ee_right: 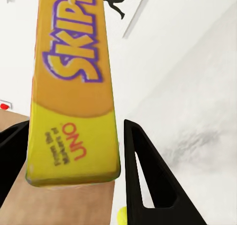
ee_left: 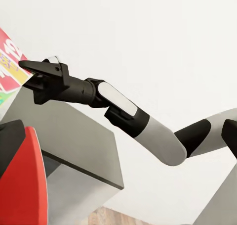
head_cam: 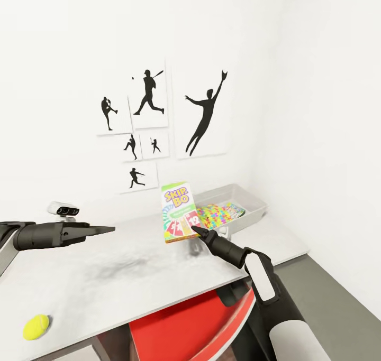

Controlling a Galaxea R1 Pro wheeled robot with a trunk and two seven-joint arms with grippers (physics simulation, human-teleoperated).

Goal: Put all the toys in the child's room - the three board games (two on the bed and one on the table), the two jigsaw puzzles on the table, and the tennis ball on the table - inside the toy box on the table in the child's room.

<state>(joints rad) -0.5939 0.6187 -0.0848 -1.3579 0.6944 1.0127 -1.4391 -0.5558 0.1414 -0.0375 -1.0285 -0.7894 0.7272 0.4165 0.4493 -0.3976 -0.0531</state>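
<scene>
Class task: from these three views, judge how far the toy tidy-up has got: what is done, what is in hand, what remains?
Done: a jigsaw puzzle already lies in the toy box. In hand: the right gripper holds the Skip-Bo box upright above the table, close to the toy box. Left: the tennis ball sits on the table; the other toys aren't visible here.

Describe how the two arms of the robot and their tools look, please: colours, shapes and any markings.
Both arms are built of rounded grey-white shell segments joined by black sections. Near the wrist sits a black link with an oblong white panel. The right tool and left tool are matte black, tapering to two thin, pointed, wedge-shaped fingers. No cables or lettering are visible.
</scene>
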